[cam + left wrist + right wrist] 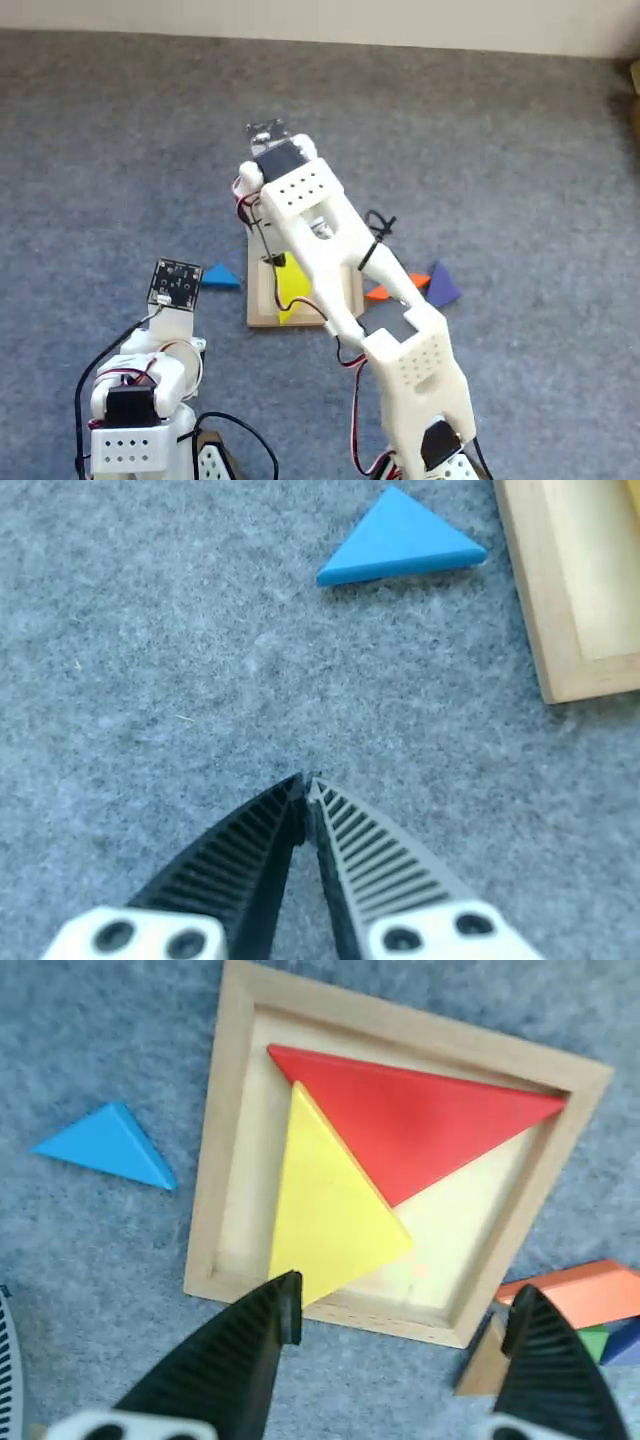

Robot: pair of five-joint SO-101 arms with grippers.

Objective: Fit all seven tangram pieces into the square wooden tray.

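- One square wooden tray (228,1160) lies on grey carpet (150,630).
- Two pieces lie in it, one red triangle (420,1120) and one yellow triangle (325,1220), with their edges touching.
- One light blue triangle (105,1145) lies on the carpet near the tray, apart from it.
- On the tray's other side, one orange piece (580,1290), one green piece (597,1340) and one dark blue piece (628,1345) are clustered.
- Right gripper (405,1300) hangs above the tray's edge near the yellow triangle, fingers wide apart.
- Left gripper (307,783) is over bare carpet, fingers pressed together on nothing; the light blue triangle lies ahead of its tips.
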